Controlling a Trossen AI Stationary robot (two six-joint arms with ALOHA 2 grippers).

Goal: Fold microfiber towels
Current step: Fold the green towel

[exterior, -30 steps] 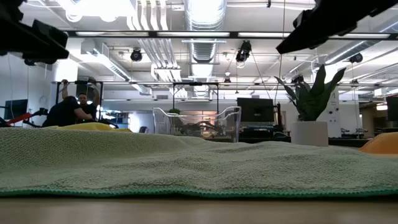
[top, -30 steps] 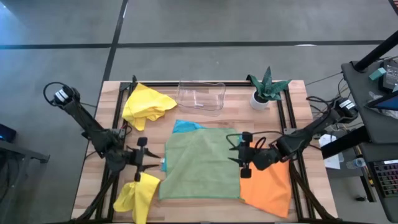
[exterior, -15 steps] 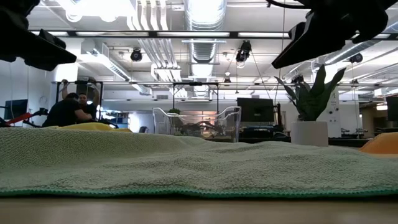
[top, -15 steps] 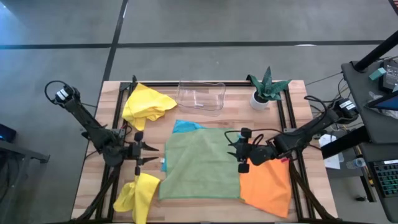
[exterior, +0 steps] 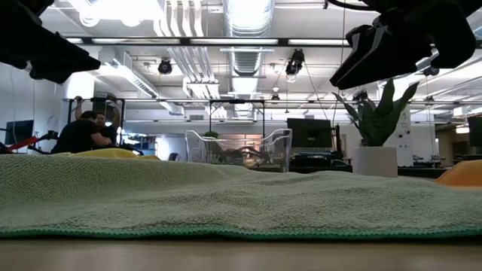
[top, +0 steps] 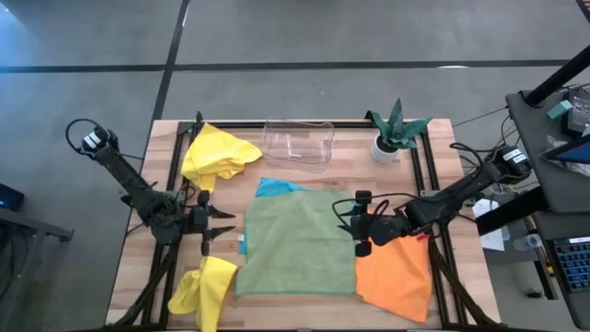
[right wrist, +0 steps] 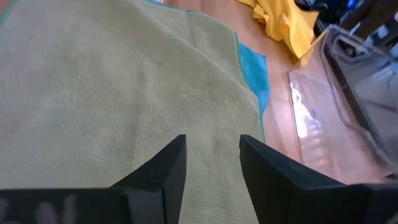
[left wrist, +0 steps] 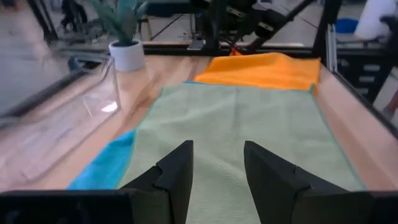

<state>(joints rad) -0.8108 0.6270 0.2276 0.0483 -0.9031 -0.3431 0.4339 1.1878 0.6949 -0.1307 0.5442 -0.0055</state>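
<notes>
A sage green towel [top: 297, 242] lies spread flat in the table's middle, over a turquoise towel [top: 277, 188] whose far corner peeks out. An orange towel [top: 395, 277] lies flat against its right edge. One yellow towel [top: 217, 155] is bunched at the far left, another [top: 205, 288] at the near left. My left gripper [top: 226, 224] hovers open just left of the green towel, pointing across it [left wrist: 217, 149]. My right gripper [top: 343, 221] hovers open above the green towel's right part [right wrist: 211, 142], slanting down. Both hold nothing.
A clear plastic tray [top: 299, 141] stands at the far middle. A small plant in a white pot [top: 395, 134] stands at the far right. Black frame rails [top: 175, 166] run along the table's left and right sides. Bare wood shows around the tray.
My right gripper has come a little toward the table's far edge and sunk slightly over the green towel's right part, rolling about its own axis. My left gripper has rolled too, so its fingers stand differently. The towels lie as before.
</notes>
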